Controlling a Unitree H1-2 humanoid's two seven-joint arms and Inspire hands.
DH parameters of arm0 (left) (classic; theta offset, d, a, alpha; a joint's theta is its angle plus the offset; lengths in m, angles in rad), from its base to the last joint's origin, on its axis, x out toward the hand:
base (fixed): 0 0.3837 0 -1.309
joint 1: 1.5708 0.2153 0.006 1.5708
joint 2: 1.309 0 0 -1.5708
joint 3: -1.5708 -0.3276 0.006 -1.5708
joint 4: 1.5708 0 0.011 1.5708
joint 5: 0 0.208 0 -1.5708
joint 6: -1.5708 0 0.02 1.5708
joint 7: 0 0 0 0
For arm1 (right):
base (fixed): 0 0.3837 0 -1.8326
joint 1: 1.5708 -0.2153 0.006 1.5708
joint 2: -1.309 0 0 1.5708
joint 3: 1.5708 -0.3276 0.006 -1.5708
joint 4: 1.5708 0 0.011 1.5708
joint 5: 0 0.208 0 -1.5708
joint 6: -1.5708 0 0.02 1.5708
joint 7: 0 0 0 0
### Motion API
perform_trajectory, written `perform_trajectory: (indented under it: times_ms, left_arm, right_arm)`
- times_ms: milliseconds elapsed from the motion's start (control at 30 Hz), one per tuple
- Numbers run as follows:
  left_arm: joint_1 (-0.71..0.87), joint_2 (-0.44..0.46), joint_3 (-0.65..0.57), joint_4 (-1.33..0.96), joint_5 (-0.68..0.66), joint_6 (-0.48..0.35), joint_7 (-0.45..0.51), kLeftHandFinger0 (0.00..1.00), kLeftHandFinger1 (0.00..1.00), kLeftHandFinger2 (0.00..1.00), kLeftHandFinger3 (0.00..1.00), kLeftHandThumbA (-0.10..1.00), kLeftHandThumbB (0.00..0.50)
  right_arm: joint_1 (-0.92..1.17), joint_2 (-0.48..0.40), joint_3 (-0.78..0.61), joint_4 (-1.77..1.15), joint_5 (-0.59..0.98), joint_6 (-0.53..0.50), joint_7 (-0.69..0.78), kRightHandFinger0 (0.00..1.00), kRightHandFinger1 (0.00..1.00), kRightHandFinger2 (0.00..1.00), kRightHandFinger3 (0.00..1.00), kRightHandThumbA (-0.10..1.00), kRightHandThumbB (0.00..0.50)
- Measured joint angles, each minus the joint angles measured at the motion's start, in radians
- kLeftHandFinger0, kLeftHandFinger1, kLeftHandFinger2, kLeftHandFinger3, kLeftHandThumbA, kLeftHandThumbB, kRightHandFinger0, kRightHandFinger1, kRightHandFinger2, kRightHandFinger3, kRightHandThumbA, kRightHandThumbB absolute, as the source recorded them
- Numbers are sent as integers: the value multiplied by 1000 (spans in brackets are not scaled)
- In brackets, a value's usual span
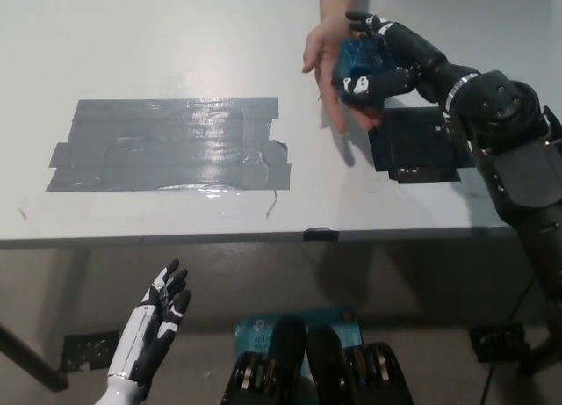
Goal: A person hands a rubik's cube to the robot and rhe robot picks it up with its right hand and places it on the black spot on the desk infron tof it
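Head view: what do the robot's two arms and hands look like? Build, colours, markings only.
The right hand is black with jointed fingers, a small white marking near its thumb and a pale ring at the wrist; the right arm is bulky, matte black and built of rounded segments. The left hand is white with black finger segments and black trim on the palm side. No loose cables show on either.
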Motion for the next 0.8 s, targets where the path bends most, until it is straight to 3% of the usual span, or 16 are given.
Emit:
perform_trajectory:
  times_ms: [33, 67, 100, 133, 167, 200, 233, 300, 400, 467, 600, 800]
  left_arm:
    - [-1, 1, 0, 0, 0, 0, 0, 1000, 1000, 1000, 1000, 848, 130]
    - [-2, 1, 1, 0, 0, 0, 0, 1000, 1000, 1000, 1000, 850, 129]
    - [-3, 3, 1, 0, 0, 0, 0, 1000, 1000, 1000, 1000, 851, 129]
    - [-4, 5, 1, 0, 0, 0, 0, 1000, 1000, 1000, 1000, 858, 135]
    - [-5, 6, 1, 0, 0, 0, 0, 1000, 1000, 1000, 1000, 859, 135]
    - [-6, 7, 1, 0, 0, 0, 0, 1000, 1000, 1000, 1000, 865, 140]
    - [-7, 8, 2, 0, 0, 0, 0, 1000, 1000, 1000, 1000, 865, 139]
    - [-10, 9, 3, 0, -1, 0, 0, 1000, 1000, 1000, 1000, 851, 126]
    - [-15, 9, 5, 0, -2, 0, 0, 1000, 1000, 1000, 1000, 853, 129]
    - [-17, 9, 6, 1, -3, 0, 0, 1000, 1000, 1000, 1000, 851, 113]
    - [-17, 9, 6, 5, -3, -1, 0, 1000, 1000, 1000, 1000, 851, 106]
    - [-17, 9, 6, 7, -3, -1, 0, 1000, 1000, 1000, 1000, 823, 90]
  right_arm:
    - [-1, -3, 11, 5, -7, 0, 0, 783, 828, 873, 913, 124, 378]
    - [-1, -5, 21, 9, -13, 0, -2, 425, 579, 684, 691, -56, 341]
    - [-3, -9, 44, 15, -31, 2, -8, 334, 523, 663, 651, -91, 331]
    - [-5, -13, 65, 21, -47, 4, -13, 236, 461, 558, 491, -100, 298]
    - [-6, -16, 82, 25, -60, 7, -17, 192, 483, 624, 508, -100, 289]
    - [-9, -22, 105, 27, -78, 10, -19, 183, 537, 741, 551, -100, 290]
    - [-12, -26, 120, 29, -89, 12, -19, 486, 750, 819, 538, -100, 290]
    - [-19, -40, 157, 34, -119, 13, -20, 371, 687, 857, 725, -100, 270]
    - [-22, -53, 176, 36, -141, 13, -21, 269, 728, 1000, 931, -100, 235]
    - [-21, -60, 177, 36, -154, 14, -23, 323, 827, 1000, 1000, -100, 216]
    - [-16, -67, 170, 30, -163, 15, -27, 356, 836, 1000, 1000, -100, 200]
    - [4, -68, 130, -11, -170, 16, -67, 364, 808, 1000, 1000, -100, 120]
